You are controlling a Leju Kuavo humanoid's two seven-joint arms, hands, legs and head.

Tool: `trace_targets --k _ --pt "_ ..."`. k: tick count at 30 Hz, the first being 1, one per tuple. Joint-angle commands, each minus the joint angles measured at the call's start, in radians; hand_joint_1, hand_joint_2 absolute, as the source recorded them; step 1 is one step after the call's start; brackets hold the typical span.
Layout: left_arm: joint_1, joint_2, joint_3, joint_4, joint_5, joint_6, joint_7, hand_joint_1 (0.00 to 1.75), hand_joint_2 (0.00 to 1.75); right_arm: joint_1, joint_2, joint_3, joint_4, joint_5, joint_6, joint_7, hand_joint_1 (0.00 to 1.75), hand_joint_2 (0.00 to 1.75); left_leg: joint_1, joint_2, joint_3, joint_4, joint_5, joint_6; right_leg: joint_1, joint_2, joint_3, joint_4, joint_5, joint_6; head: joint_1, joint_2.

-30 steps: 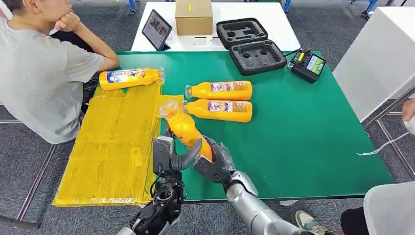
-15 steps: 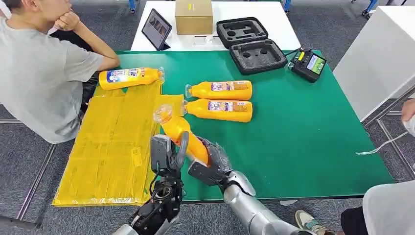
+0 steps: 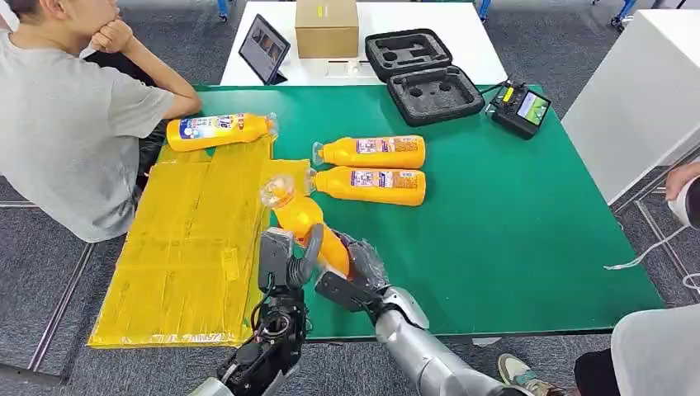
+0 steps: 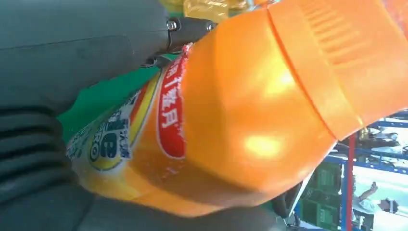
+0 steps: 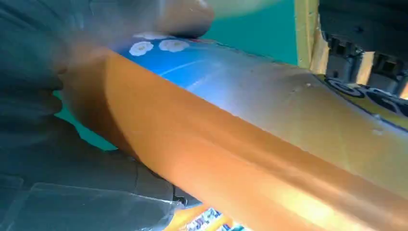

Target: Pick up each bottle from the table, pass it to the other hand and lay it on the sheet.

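An orange bottle [image 3: 302, 221] with a clear cap is tilted up over the green table's [image 3: 512, 231] near edge, beside the yellow sheet [image 3: 194, 239]. My right hand [image 3: 357, 276] grips its base, and the bottle's side [image 5: 269, 159] runs across that palm. My left hand [image 3: 286, 257] wraps its thumb around the bottle's middle, where the label [image 4: 168, 120] lies against the palm. Two more orange bottles [image 3: 371, 153] [image 3: 371, 186] lie side by side mid-table. Another bottle [image 3: 219, 130] lies at the sheet's far end.
A person in a grey shirt [image 3: 66, 124] sits at the table's left with an elbow by the far bottle. An open black foam case [image 3: 423, 76], a controller [image 3: 520, 107], a tablet [image 3: 264, 49] and a cardboard box [image 3: 327, 29] stand at the back.
The held bottle has shifted slightly left and toward me with both hands. My left thumb has closed further around its middle.
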Motion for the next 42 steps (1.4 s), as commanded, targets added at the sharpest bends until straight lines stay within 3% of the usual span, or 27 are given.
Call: trace_targets --k 1,5,9,14,15,31,35,42 --pt "-0.031 0.010 -0.023 -0.031 -0.053 0.005 0.003 0.00 1.75 -0.026 0.008 0.042 0.056 -0.018 0.053 0.002 1.19 1.75 0.001 -0.001 0.002 0.001 -0.001 -0.002 0.001 0.000 0.002 0.000 -0.001 -0.002 0.000 0.000" --pt "-0.021 0.010 -0.019 -0.048 -0.081 0.015 0.003 0.00 1.75 -0.029 0.005 0.038 0.058 -0.030 0.068 0.003 0.93 1.75 0.001 -0.001 0.002 0.001 -0.002 -0.002 0.001 0.001 0.003 0.001 -0.001 -0.002 0.000 0.000" --pt "-0.033 0.009 -0.024 -0.036 -0.069 0.019 0.003 0.00 1.75 -0.035 0.006 0.046 0.058 -0.028 0.076 0.003 0.79 1.75 0.001 -0.002 0.002 0.001 -0.001 -0.003 0.001 0.000 0.002 0.001 -0.002 -0.002 0.000 0.000" --pt "-0.062 0.009 -0.043 0.009 0.012 -0.005 0.003 0.00 1.75 -0.039 0.008 0.060 0.058 -0.023 0.079 0.006 0.77 1.75 0.001 -0.001 0.001 0.001 -0.001 -0.002 0.001 0.000 0.001 0.001 -0.001 -0.002 0.000 0.000" --pt "-0.065 0.009 -0.044 0.007 0.010 -0.001 0.003 0.00 1.75 -0.040 0.008 0.065 0.058 -0.019 0.077 0.006 0.70 1.75 0.001 -0.002 0.002 0.001 -0.001 -0.002 0.001 0.000 0.002 0.001 -0.001 -0.002 0.000 0.000" --pt "-0.065 0.009 -0.044 0.007 0.010 -0.001 0.003 0.00 1.75 -0.040 0.008 0.065 0.058 -0.019 0.077 0.006 0.70 1.75 0.001 -0.001 0.002 0.001 -0.001 -0.002 0.001 0.001 0.002 0.001 -0.001 -0.002 0.000 0.000" --pt "-0.085 0.009 -0.064 0.053 0.081 -0.054 0.003 0.00 1.75 -0.040 0.008 0.071 0.058 -0.023 0.078 0.007 0.47 1.75 0.001 -0.001 0.001 0.000 0.000 -0.001 0.001 0.000 0.001 0.000 0.000 -0.001 0.000 0.000" --pt "-0.093 0.010 -0.083 0.066 0.114 -0.078 0.003 0.00 1.75 -0.038 0.008 0.066 0.052 -0.039 0.094 -0.004 0.24 1.75 0.001 -0.001 0.003 0.001 -0.001 -0.002 0.001 0.001 0.003 0.000 -0.001 -0.002 0.001 0.000"
